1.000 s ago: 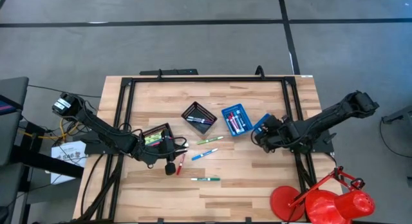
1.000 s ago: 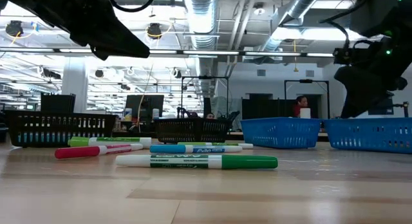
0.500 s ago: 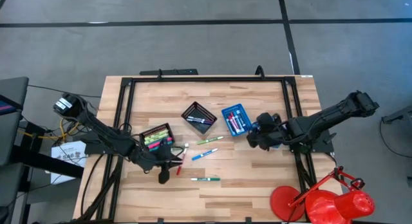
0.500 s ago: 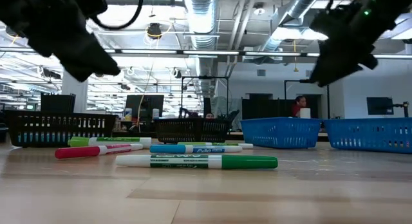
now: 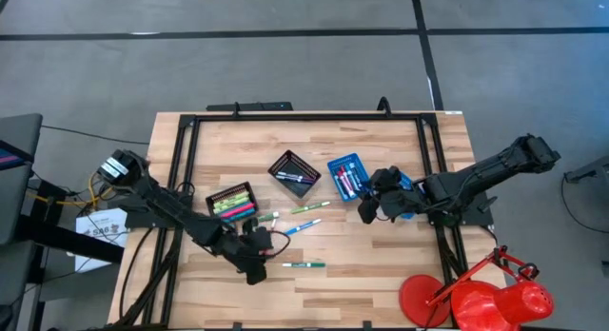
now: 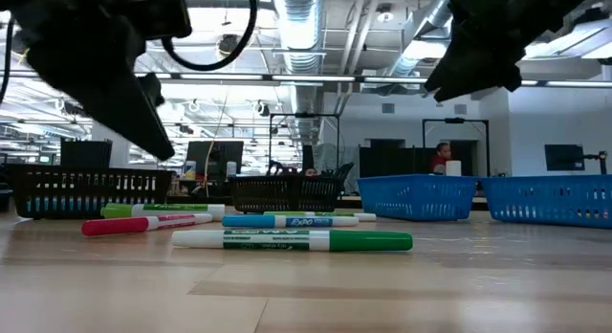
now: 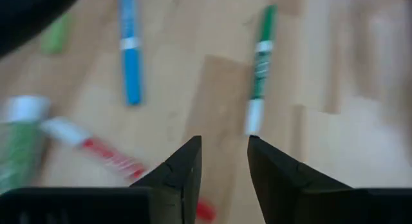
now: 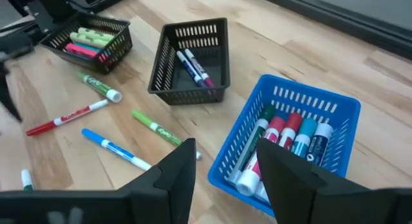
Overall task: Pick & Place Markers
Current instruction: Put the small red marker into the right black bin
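Several markers lie loose on the wooden table: a green one (image 5: 303,264) (image 7: 260,69), a blue one (image 5: 297,226) (image 7: 129,50), a red one (image 5: 269,240) (image 7: 103,156) and two more green ones (image 5: 309,207) (image 5: 263,217). My left gripper (image 5: 255,271) (image 7: 224,161) hangs open, slanting down, just left of the near green marker, with nothing between its fingers. My right gripper (image 5: 364,210) (image 8: 225,172) is open and raised beside the blue tray (image 8: 290,140), which holds several markers.
A black tray (image 5: 231,201) with pink and green markers stands at the left, and another black tray (image 5: 293,171) with a few markers at the middle. A second blue tray (image 5: 390,183) lies under the right arm. A red lamp-like object (image 5: 476,298) sits at the near right corner.
My left gripper has gone from beside the left black tray toward the table's near edge and down, tipping more steeply. My right gripper has risen and drifted toward the table's left. The loose markers lie as before.
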Robot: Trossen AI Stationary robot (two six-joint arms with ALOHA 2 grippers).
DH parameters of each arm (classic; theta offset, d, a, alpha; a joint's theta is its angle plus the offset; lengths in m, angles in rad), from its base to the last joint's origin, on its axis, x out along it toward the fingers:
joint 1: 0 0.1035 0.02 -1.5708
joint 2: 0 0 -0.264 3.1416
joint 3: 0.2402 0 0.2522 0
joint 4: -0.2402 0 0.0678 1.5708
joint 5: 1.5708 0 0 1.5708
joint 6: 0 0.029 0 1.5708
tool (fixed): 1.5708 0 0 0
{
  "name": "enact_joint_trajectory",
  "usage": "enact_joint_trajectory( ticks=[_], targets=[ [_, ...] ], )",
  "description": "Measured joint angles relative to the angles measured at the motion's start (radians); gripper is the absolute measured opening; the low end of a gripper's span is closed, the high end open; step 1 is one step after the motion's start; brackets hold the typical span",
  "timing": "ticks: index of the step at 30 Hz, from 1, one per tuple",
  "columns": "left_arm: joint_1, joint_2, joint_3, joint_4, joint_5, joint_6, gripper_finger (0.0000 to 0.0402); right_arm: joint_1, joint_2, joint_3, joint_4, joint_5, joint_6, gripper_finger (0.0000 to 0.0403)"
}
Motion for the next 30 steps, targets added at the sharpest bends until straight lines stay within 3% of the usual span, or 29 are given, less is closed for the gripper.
enact_joint_trajectory(
  ticks=[3,10,20,30],
  targets=[
    [0.015,-0.001,0.076,-0.187,-0.017,-0.064,0.0122,0.000,0.000,0.000,-0.001,0.000,0.000,0.0153],
    [0.024,0.057,0.038,-0.204,-0.011,-0.153,0.0122,0.000,0.000,0.000,0.007,0.000,0.000,0.0153],
    [0.023,0.182,0.039,-0.180,-0.026,-0.152,0.0120,0.000,0.000,0.000,0.022,0.000,0.000,0.0146],
    [0.025,0.173,0.036,-0.162,-0.035,-0.043,0.0026,0.000,0.000,0.000,0.027,0.001,0.000,0.0143]
  ],
)
